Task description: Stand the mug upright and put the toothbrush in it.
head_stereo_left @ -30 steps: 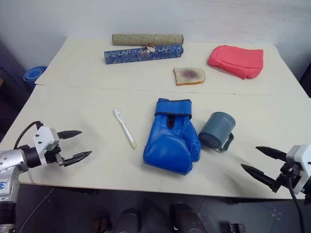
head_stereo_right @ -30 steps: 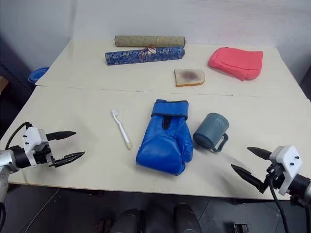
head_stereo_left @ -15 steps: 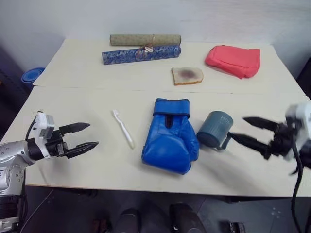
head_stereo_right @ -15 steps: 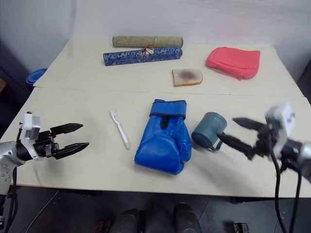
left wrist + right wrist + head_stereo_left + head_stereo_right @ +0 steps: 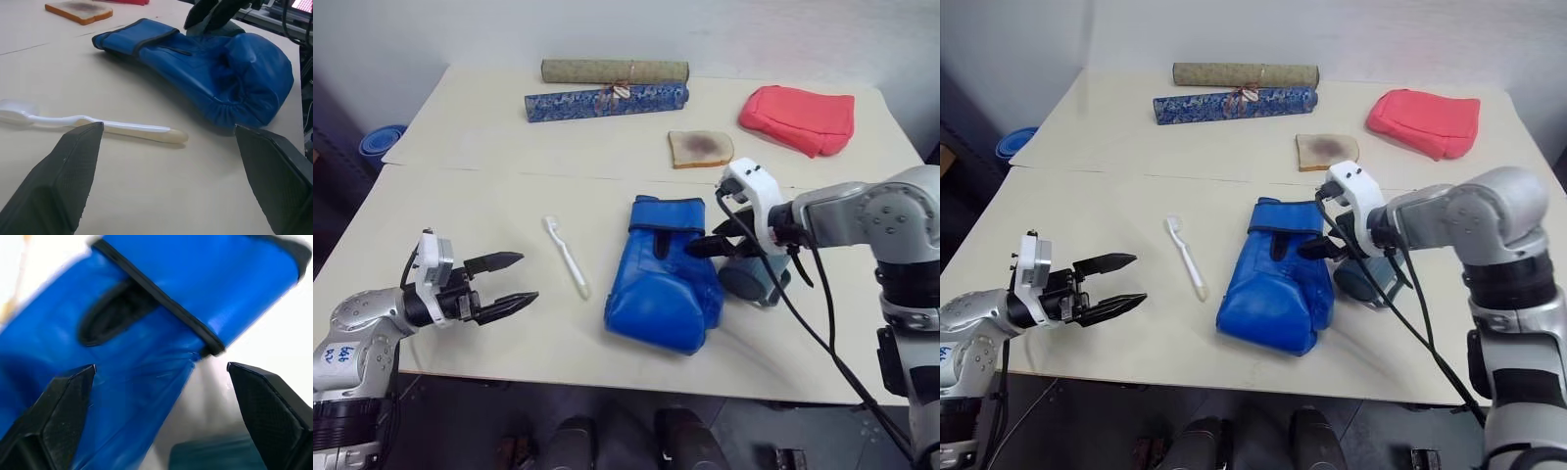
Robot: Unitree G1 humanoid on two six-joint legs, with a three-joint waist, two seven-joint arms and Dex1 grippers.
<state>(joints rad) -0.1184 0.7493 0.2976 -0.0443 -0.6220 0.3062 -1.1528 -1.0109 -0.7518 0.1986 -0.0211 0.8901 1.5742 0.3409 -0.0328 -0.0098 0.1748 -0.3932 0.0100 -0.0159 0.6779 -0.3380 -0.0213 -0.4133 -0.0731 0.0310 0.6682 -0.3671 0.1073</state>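
Observation:
The blue-grey mug (image 5: 760, 280) lies on its side right of the boxing glove, partly covered by my right hand. My right gripper (image 5: 700, 247) hovers open over the gap between the glove's cuff and the mug, pointing down and left; the mug's rim (image 5: 210, 456) sits just under its fingers (image 5: 54, 411). The white toothbrush (image 5: 566, 258) lies flat left of the glove. My left gripper (image 5: 527, 278) stands open and level near the table's front left, aimed at the toothbrush (image 5: 98, 125), a short way from its cream handle end.
A big blue boxing glove (image 5: 661, 284) lies between the toothbrush and the mug. Farther back are a slice of toast (image 5: 701, 148), a red pouch (image 5: 798, 117) and two rolled scrolls (image 5: 607, 100). A blue bowl (image 5: 377, 145) sits off the table's left.
My right arm swung in from the front right edge, up and left, to over the mug and the glove's cuff. The left gripper crept right toward the toothbrush. Both stayed open.

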